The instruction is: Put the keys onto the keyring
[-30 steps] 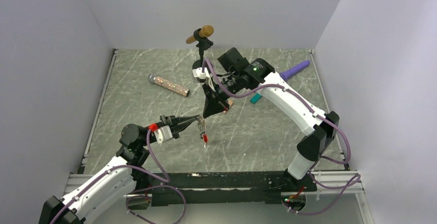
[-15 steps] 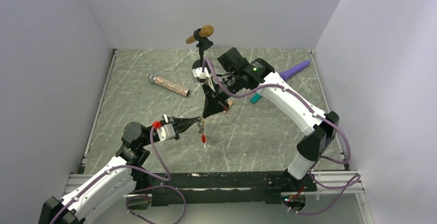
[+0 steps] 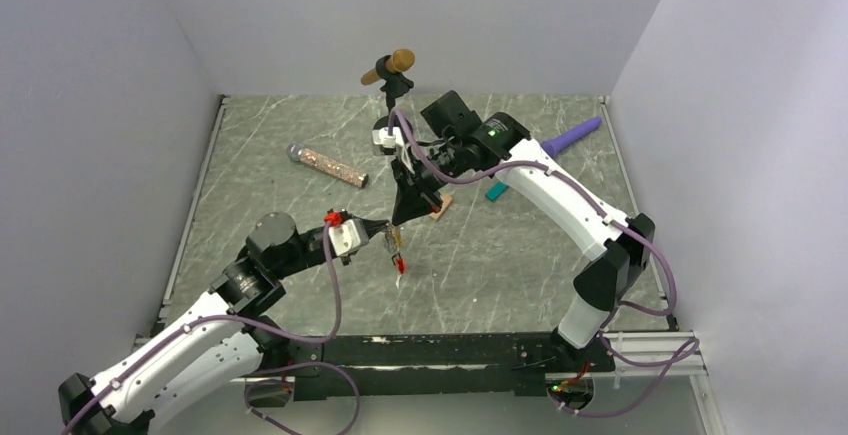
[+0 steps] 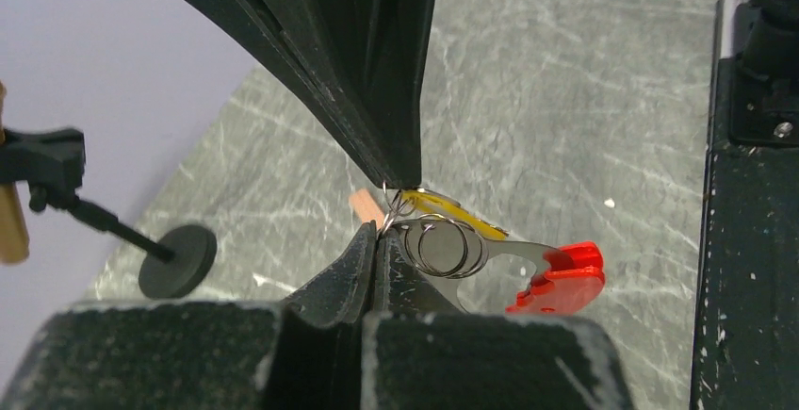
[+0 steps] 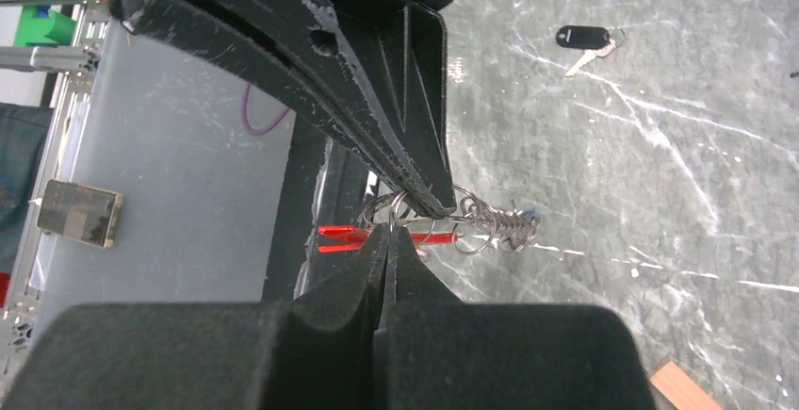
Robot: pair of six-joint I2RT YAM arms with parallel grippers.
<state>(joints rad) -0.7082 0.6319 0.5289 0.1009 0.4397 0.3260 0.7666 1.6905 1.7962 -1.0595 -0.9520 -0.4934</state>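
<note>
Both claws are clenched tight and tip to tip over the middle of the table (image 3: 520, 275). The left gripper (image 3: 386, 234) reaches in from the left, its fingers pinched on the coiled wire of the keyring (image 4: 441, 246), and the red fob (image 4: 563, 280) dangles below, clear of the surface. The right gripper (image 3: 401, 219) points down from above, jaws pressed together on a small wire loop at the top of the bunch. The yellow key (image 4: 459, 217) hangs right at that tip, so this looks like its loop, though the wires tangle too closely to be sure. From the right wrist, a speck of blue shows at the far end of the coil, too small to make out. The black key (image 5: 577, 37) lies alone on the marble, well apart from the action. The salmon block (image 3: 440, 209) sits just behind the meeting point, and a teal block (image 3: 495, 192) lies farther right. Against a second ago, the left arm has turned, with its tip almost in place. Its red-marked wrist is closer to the right claw, and the fob rides a touch higher. The right arm has barely shifted.
</note>
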